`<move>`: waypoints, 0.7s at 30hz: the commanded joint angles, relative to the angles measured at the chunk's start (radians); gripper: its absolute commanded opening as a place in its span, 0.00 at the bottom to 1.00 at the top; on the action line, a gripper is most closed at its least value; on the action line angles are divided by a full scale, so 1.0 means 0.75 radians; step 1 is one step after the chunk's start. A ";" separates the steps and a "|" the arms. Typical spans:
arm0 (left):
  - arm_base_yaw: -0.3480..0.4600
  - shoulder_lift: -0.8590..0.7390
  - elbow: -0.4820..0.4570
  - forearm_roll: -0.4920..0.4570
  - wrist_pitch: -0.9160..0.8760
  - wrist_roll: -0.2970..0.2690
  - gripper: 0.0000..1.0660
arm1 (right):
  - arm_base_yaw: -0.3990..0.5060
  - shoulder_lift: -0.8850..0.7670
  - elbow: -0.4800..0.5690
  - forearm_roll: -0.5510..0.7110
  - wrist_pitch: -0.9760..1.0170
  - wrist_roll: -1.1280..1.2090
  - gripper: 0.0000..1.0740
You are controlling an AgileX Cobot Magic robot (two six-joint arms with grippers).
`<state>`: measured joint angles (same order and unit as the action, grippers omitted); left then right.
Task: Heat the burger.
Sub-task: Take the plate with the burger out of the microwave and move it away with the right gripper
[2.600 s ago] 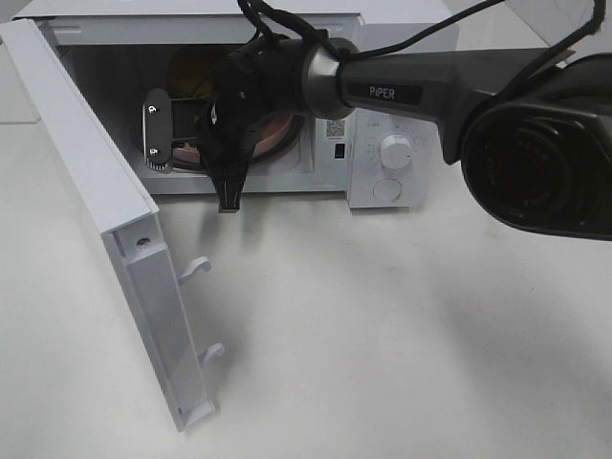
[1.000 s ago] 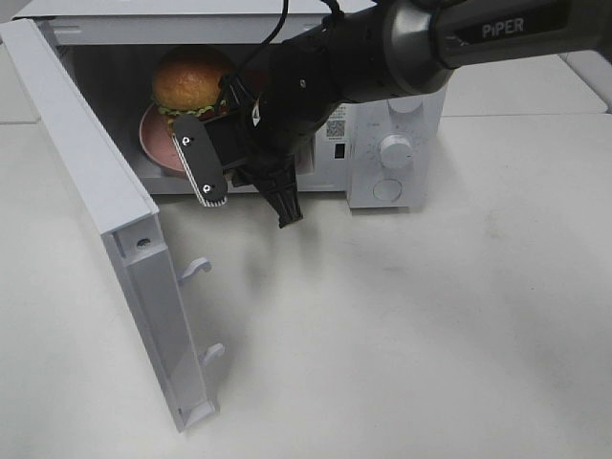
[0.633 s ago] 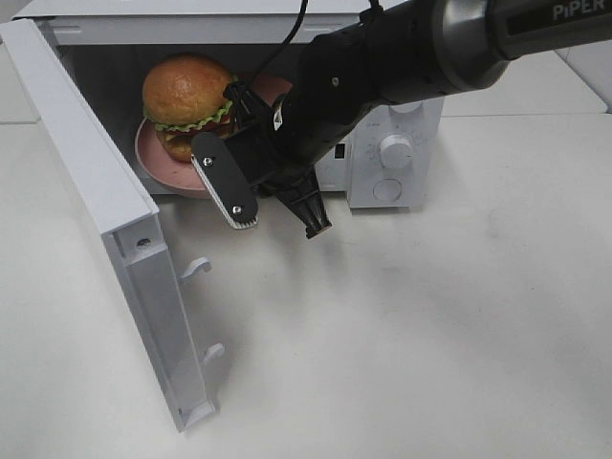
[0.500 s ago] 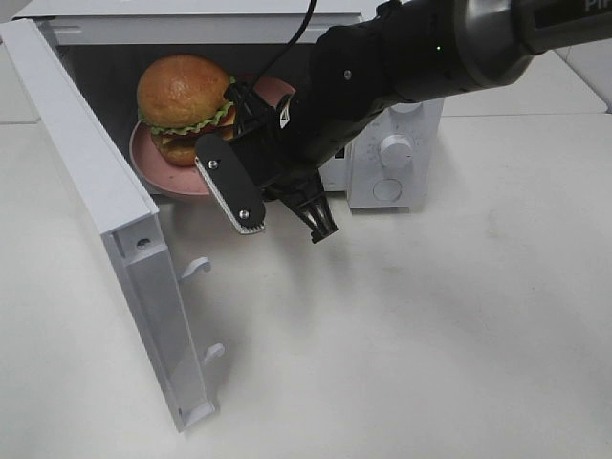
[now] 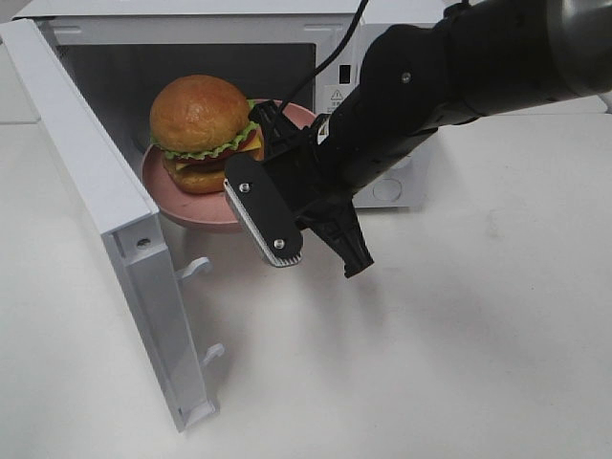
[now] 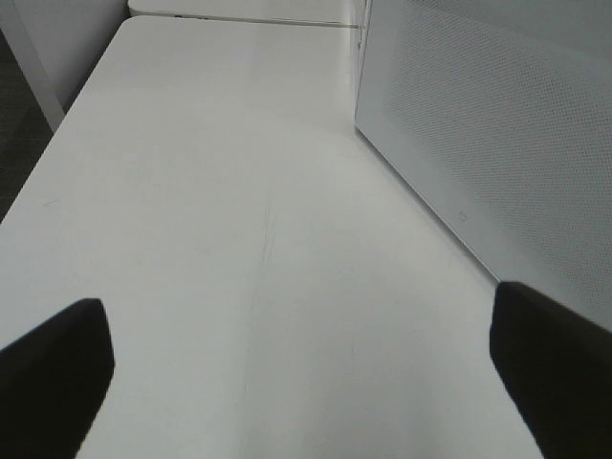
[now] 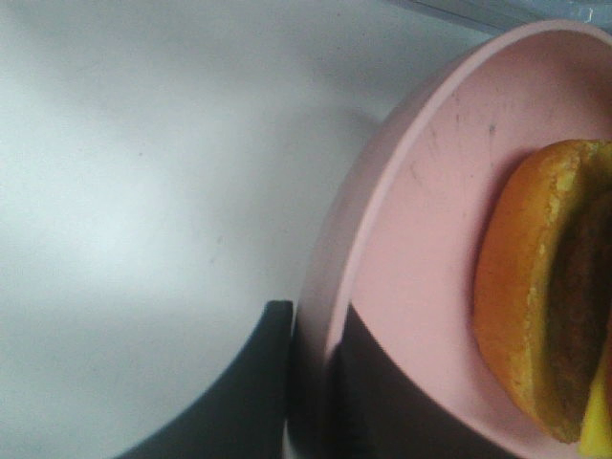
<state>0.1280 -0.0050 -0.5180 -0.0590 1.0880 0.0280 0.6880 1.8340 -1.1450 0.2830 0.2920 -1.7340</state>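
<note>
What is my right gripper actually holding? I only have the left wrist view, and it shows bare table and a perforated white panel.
Observer: The right gripper is shut on the rim of the pink plate, one finger above the rim and one below.
Operator: Is the burger on that plate?
Observer: Yes, the burger sits upright on it, toward the side away from the grip.
Operator: Where is the plate relative to the microwave?
Observer: At the mouth of the microwave, its near edge jutting out past the opening; the microwave door hangs wide open on the left.
</note>
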 commanded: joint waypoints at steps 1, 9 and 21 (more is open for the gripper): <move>0.007 -0.008 0.000 0.001 -0.020 -0.007 0.95 | -0.001 -0.079 0.033 0.025 -0.083 -0.032 0.00; 0.007 -0.008 0.000 0.001 -0.020 -0.007 0.95 | -0.001 -0.205 0.179 0.021 -0.085 -0.032 0.00; 0.007 -0.008 0.000 0.001 -0.020 -0.007 0.95 | -0.001 -0.459 0.447 0.021 -0.091 -0.032 0.00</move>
<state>0.1280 -0.0050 -0.5180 -0.0590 1.0880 0.0280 0.6880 1.5120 -0.8050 0.2900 0.2850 -1.7380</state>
